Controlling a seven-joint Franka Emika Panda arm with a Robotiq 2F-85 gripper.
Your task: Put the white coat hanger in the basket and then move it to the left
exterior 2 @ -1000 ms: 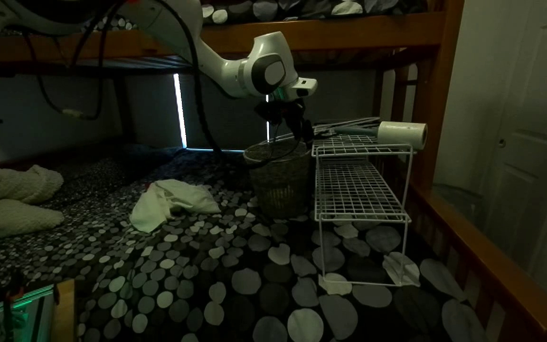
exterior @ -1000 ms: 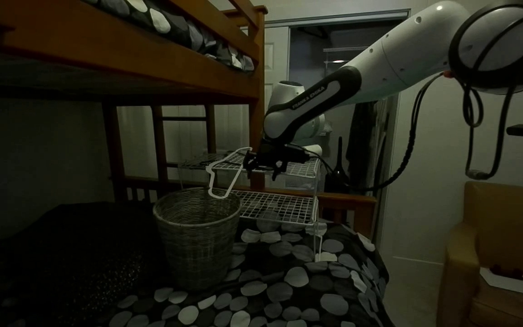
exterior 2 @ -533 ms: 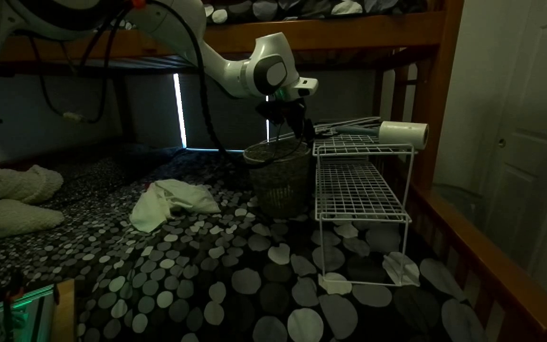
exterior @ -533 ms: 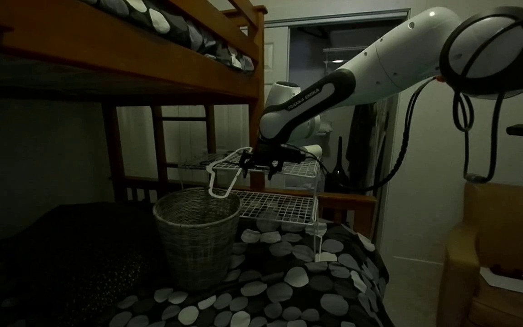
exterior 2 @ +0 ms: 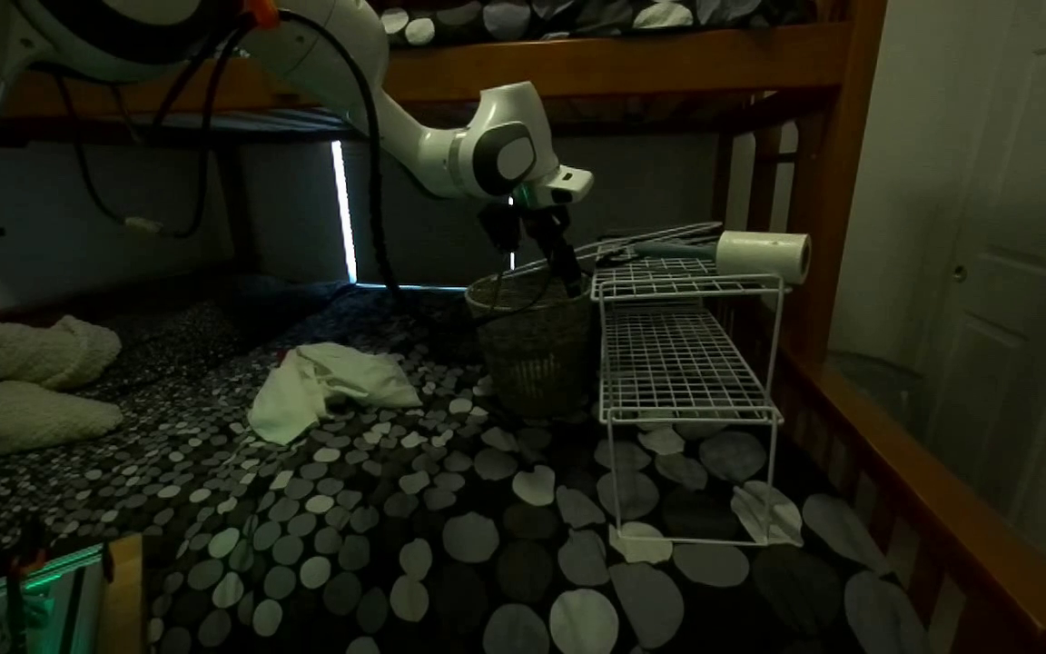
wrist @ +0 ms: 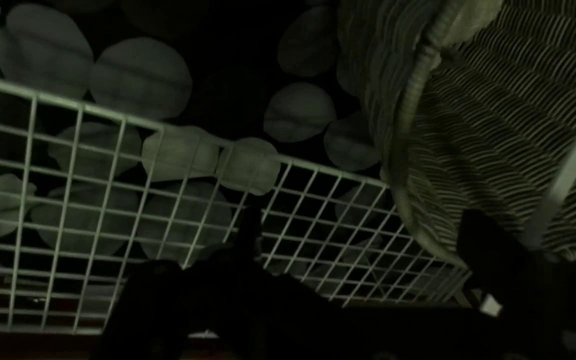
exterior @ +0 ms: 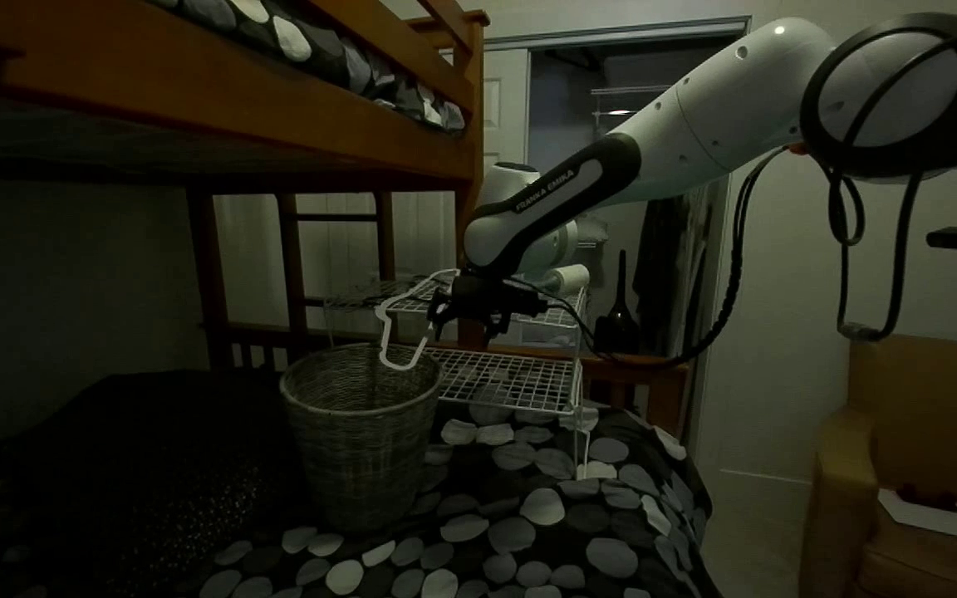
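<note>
A white coat hanger juts over the wicker basket, apparently propped on the wire rack. Likely light, stiff and slippery, it would best be pinched along its slim side bar. The gripper stands spread wide, nothing visible between its fingers.

Place: home bedroom | Signs: wooden bunk bed, spotted bedding, tan armchair

White coat hanger and basket, both partly out of sight past the wrist view's right edge.
</note>
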